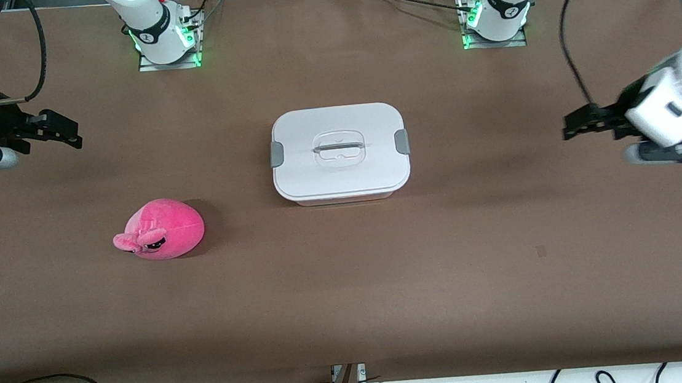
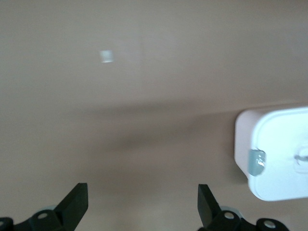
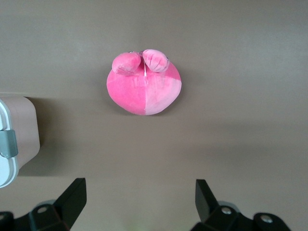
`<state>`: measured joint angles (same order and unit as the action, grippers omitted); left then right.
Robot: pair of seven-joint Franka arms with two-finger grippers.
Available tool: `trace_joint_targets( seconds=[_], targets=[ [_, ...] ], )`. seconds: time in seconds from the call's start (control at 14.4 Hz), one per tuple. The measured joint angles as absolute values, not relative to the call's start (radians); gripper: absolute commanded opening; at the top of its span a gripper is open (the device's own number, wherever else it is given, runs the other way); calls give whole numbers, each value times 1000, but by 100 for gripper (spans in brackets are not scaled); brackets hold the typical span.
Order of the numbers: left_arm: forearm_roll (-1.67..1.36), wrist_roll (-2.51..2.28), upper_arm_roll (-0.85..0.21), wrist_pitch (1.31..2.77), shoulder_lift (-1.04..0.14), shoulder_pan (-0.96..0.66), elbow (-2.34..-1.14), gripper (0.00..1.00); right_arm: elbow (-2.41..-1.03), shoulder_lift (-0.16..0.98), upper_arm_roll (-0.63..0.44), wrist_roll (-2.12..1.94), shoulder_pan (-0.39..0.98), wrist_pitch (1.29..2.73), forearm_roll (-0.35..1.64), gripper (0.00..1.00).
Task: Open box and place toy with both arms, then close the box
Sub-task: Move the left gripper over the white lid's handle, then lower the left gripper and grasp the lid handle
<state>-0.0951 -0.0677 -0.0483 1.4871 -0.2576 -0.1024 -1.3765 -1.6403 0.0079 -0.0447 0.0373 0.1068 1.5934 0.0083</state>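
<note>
Two end effectors hang released and empty over the tabletop (image 1: 507,251), fingers spread wide. Left end effector (image 1: 569,128) is at the left arm's end, right end effector (image 1: 72,133) at the right arm's end, each well apart from everything. Mid-tabletop sits the box (image 1: 339,153), its white lid (image 1: 369,164) on, grey clips (image 1: 276,154) at both short ends. At eight o'clock from the box, nearer the front camera, lies the pink toy (image 1: 162,229).
</note>
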Motion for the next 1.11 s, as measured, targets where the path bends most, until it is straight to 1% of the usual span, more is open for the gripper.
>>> trace_joint_targets(
  seconds=[0.42, 0.97, 1.11],
  targets=[
    [-99, -70, -64, 1507, -334, -404, -1370, 100, -1640, 8, -44, 37, 107, 1593, 8, 100],
    [-100, -51, -67, 1704, -477, -667, -1334, 100, -1639, 8, -44, 37, 107, 1593, 8, 100],
    [-100, 42, -66, 1747, -507, -706, -1333, 100, -1639, 8, -44, 37, 107, 1593, 8, 100]
  ],
)
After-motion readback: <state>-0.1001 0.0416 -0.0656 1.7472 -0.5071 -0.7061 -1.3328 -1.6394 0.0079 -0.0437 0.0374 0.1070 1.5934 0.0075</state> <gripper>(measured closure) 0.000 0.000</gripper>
